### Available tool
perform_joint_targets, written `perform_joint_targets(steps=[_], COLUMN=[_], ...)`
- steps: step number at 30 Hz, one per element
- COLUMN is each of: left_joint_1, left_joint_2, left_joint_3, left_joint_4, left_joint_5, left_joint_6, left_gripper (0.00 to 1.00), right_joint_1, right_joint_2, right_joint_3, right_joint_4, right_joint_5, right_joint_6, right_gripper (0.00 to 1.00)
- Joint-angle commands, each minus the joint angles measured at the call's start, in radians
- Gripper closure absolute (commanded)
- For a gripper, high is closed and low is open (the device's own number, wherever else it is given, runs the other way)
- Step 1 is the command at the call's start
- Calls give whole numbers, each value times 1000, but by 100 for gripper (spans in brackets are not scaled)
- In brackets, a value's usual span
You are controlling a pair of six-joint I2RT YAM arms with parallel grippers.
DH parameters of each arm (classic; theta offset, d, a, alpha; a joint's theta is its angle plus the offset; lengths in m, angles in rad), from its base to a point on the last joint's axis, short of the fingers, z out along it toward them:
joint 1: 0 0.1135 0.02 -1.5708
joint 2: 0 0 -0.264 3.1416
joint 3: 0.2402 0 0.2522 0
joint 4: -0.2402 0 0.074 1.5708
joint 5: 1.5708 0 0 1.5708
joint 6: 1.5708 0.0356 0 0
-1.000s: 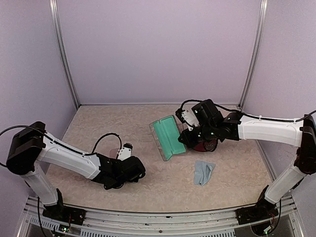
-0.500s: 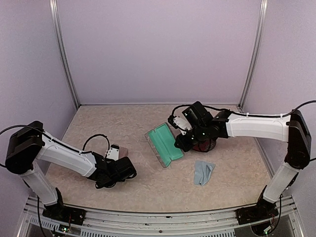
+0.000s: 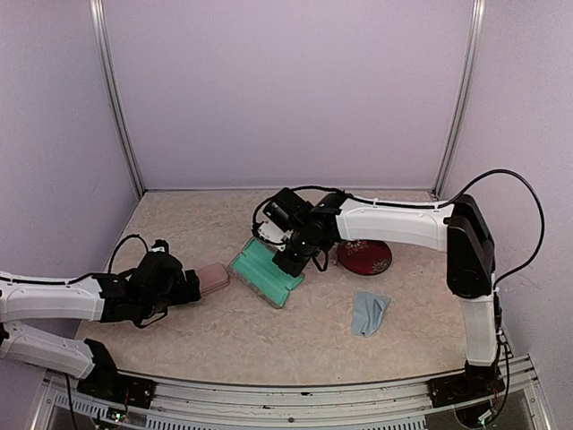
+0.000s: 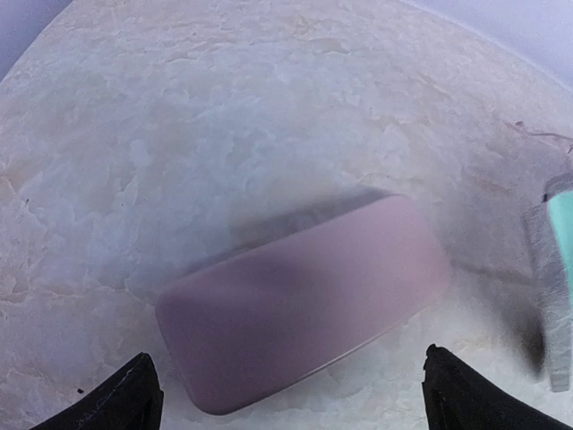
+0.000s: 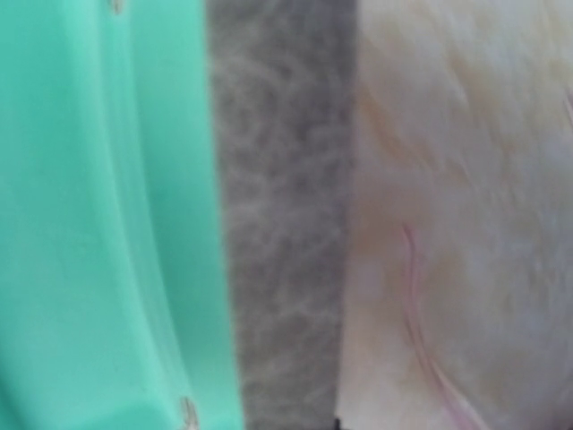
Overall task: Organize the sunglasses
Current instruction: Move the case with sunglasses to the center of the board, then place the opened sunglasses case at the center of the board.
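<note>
An open grey case with green lining (image 3: 267,273) lies mid-table. My right gripper (image 3: 288,258) is at its far edge. In the right wrist view the case's grey rim (image 5: 282,269) runs straight down to the jaws, so the gripper is shut on it. A thin pink curved strand (image 5: 419,331) on the table beside the rim could be a sunglasses arm. A dark red oval (image 3: 364,256) lies to the right, but it is not sunglasses. My left gripper (image 3: 192,285) (image 4: 291,403) is open, just short of the shut pink case (image 3: 212,278) (image 4: 304,305).
A light-blue cloth (image 3: 369,312) lies crumpled at the front right. Lilac walls with metal posts enclose the table (image 3: 179,224) at the back and sides. The green-lined case's end (image 4: 560,287) shows at the right edge of the left wrist view.
My right gripper has moved left and nearer, and the green-lined case has gone with it, away from the dark red oval. My left arm has drawn back to the left, uncovering the pink case.
</note>
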Motion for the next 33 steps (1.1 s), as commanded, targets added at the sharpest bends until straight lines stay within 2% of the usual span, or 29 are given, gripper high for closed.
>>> perform_joint_targets(steps=[1, 11, 24, 31, 33], left_joint_1=[16, 63, 139, 142, 142], left_joint_2=[-80, -202, -285, -275, -268], left_joint_3=[-1, -14, 4, 1, 1], left_joint_4=[11, -27, -65, -59, -53], left_joint_5=[47, 51, 70, 79, 80], left_joint_6=[20, 15, 48, 59, 62], left_gripper=[1, 1, 1, 1, 1], right_joint_1=[63, 179, 293, 297, 297], right_joint_2=[91, 142, 345, 309, 259], right_joint_3=[168, 231, 476, 440, 381], right_joint_4=[-170, -185, -149, -62, -17], right_joint_5=[143, 263, 411, 392, 368], right_joint_6=[-96, -299, -516, -486, -465], right_gripper=[100, 100, 100, 63, 43])
